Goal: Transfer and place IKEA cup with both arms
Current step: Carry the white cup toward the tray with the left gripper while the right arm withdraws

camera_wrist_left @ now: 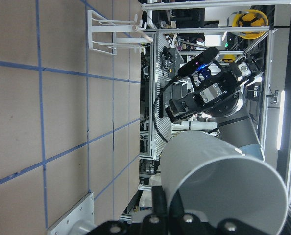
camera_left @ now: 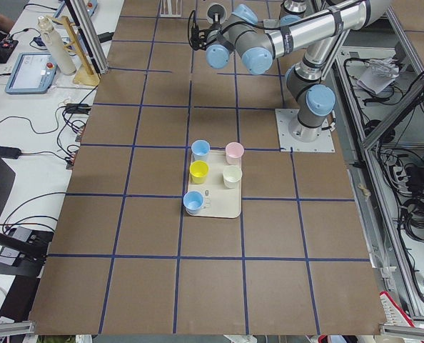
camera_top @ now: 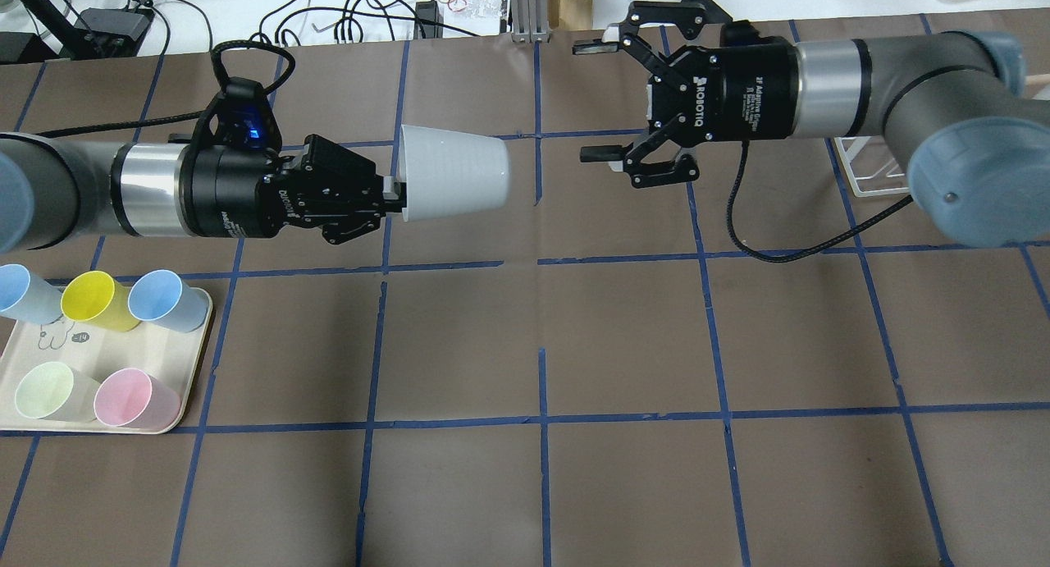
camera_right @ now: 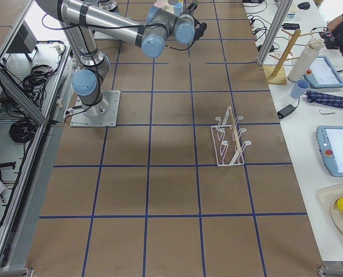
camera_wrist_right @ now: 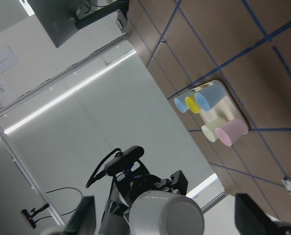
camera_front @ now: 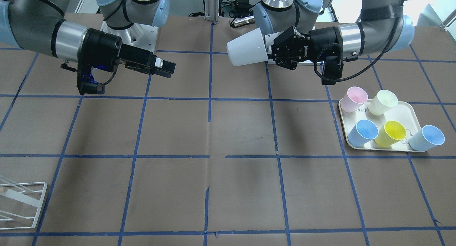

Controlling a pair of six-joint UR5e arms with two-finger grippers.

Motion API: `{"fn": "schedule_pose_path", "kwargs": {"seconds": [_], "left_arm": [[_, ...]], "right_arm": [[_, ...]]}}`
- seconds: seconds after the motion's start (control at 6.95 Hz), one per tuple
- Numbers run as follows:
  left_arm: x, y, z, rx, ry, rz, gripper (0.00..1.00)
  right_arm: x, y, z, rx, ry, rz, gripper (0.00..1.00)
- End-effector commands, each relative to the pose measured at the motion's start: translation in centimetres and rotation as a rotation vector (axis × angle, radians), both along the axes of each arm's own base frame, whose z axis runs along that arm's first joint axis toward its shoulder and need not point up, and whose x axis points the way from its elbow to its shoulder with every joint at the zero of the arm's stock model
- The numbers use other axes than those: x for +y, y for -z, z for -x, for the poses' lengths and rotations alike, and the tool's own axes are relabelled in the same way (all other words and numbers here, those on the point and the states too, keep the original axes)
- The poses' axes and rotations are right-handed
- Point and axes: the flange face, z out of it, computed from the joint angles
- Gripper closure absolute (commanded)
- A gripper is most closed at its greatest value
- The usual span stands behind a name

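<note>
Left end effector: clamped on the rim of the IKEA cup; fingers grip the mouth edge
IKEA cup: held in the air above the worktop; lying level; mouth toward the left end effector, closed base toward the right one
Right end effector: jaws spread wide, nothing between them; fingertips aimed toward the cup's base
Gap: cup base and right fingertips are apart; a blue tape line of the worktop runs under the space between them
Arms: left arm comes in level from the left, right arm from the right
Tray: at the left end of the worktop, near the left arm; carries a pink cup, pale green cup, yellow cup and light-blue cup; a second light-blue cup at its outer corner
Rack: white wire; on the worktop, partly under the right arm; well apart from the IKEA cup
</note>
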Motion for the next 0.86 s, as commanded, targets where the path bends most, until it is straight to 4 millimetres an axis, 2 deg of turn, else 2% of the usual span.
{"fn": "schedule_pose_path", "kwargs": {"seconds": [0.0, 0.14, 0.29, 0.43, 0.58, 0.72], "left_arm": [[-0.2, 0.5, -4.7, -0.231, 0.072, 0.018, 1.00], [-0.7, 0.6, -7.7, -0.440, 0.083, 0.012, 1.00], [-0.2, 0.8, -10.9, -0.648, 0.132, -0.010, 1.00], [0.3, -0.3, -13.8, -0.811, 0.155, -0.006, 1.00], [0.8, -2.9, -17.0, -0.952, 0.162, -0.022, 1.00], [0.9, -4.6, -20.6, -1.039, 0.165, -0.042, 1.00]], "right_arm": [[3.8, -4.3, 1.4, 0.372, -0.022, 0.016, 0.00], [6.6, -5.7, 2.3, 0.591, -0.042, 0.041, 0.00], [8.1, -6.3, 3.0, 0.700, -0.054, 0.011, 0.00], [9.0, -6.2, 4.1, 0.835, -0.076, -0.015, 0.00], [9.5, -6.3, 4.5, 0.914, -0.089, -0.018, 0.00], [9.9, -6.2, 5.2, 1.003, -0.117, -0.019, 0.00]]}}
